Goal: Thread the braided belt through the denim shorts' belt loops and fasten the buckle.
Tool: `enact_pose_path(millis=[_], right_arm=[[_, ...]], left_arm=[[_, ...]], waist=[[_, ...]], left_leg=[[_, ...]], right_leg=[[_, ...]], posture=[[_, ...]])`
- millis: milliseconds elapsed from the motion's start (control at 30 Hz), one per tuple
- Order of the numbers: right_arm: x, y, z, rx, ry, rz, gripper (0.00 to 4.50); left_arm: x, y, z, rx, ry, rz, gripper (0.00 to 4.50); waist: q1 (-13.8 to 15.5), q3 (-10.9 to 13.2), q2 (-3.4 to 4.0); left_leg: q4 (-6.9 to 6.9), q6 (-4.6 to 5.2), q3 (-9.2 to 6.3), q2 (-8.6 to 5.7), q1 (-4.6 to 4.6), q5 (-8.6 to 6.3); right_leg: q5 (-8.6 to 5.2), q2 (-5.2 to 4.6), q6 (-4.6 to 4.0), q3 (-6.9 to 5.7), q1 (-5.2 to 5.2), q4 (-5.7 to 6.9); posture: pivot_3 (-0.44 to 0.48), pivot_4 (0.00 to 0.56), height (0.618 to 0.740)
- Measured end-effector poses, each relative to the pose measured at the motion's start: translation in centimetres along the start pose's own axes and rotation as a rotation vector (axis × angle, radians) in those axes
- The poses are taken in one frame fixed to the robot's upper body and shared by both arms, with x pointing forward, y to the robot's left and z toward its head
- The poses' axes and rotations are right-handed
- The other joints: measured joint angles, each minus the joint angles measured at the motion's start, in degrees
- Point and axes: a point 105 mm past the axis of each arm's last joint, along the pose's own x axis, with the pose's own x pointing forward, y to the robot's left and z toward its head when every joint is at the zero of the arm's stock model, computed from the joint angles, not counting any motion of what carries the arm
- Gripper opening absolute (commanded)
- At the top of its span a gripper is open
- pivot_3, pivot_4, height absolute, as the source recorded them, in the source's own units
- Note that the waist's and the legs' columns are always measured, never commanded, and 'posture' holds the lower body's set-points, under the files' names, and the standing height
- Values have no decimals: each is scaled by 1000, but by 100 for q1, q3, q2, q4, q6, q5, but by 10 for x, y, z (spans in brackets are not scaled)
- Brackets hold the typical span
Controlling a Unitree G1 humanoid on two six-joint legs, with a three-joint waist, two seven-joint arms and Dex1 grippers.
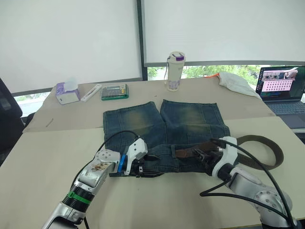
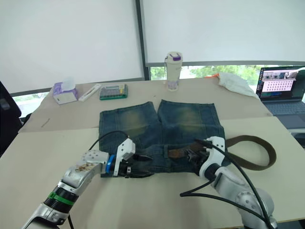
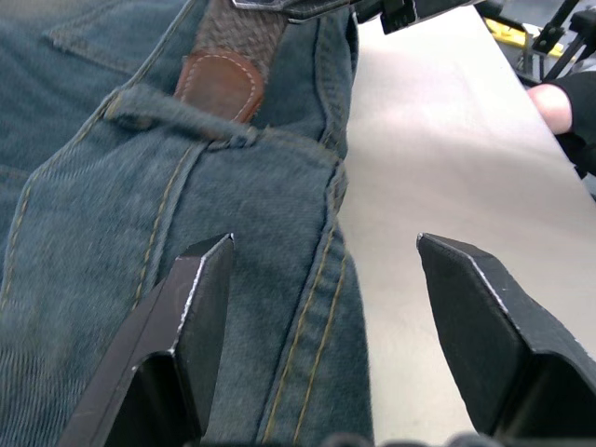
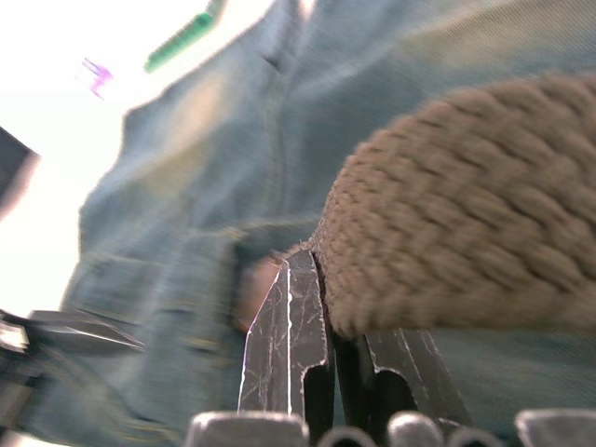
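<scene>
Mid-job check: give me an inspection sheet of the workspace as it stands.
Surface: beige table, bare around the work.
Job's things: denim shorts lie flat, waistband toward the robot; braided belt runs along the waistband, its leather tip at a belt loop, the rest looping off to the right. Buckle: not made out.
Clutter: tissue box, green case, bottle, white cloth, all along the far edge.
Grippers: left gripper open over the waistband; right gripper shut on the belt.
Cables: black cables on both arms.
Surroundings: laptop, window blinds.
</scene>
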Motion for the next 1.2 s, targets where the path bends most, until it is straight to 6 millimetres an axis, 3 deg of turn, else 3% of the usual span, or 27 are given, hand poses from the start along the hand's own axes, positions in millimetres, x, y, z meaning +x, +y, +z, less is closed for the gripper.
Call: enact_pose_path(millis=[200, 433, 633, 867, 1167, 1200], right_arm=[[13, 6, -1, -82, 10, -6, 0], [25, 29, 1, -40, -12, 86, 0], [26, 34, 0, -12, -9, 110, 0], [31, 49, -10, 97, 1, 183, 0], [29, 58, -4, 222, -54, 252, 0], [29, 58, -4, 223, -55, 252, 0]], left_arm=[[0, 0, -2, 1, 14, 6, 3322], [1, 1, -3, -2, 17, 11, 3322], [1, 1, -6, -19, 23, 20, 3322], [-5, 14, 5, -308, -78, 94, 3322], [-11, 30, 32, -511, -215, 155, 3322], [-11, 30, 33, -529, -225, 152, 3085]], waist=[[-51, -2, 1], [-53, -3, 2], [-62, -3, 3], [-74, -4, 3], [-88, -5, 6], [-89, -5, 6]], left_leg=[[-2, -1, 0, 2, 0, 0], [-2, -1, -2, 0, -1, 0], [-3, -1, -2, 0, -1, 0], [-2, -1, -4, 0, -1, 0], [-2, -7, -5, 0, 0, 3], [-1, -7, -5, 0, 0, 3]], right_leg=[[0, 0, 0, 1, 0, 7], [0, -3, 0, 0, -1, 9], [0, -4, 0, 0, -2, 9], [0, -2, 0, 0, -4, 17], [1, -1, 0, -2, -8, 20], [1, -1, 0, -2, -8, 20]], posture=[[0, 150, 740], [0, 150, 740], [0, 150, 740], [0, 150, 740], [0, 150, 740], [0, 150, 740]])
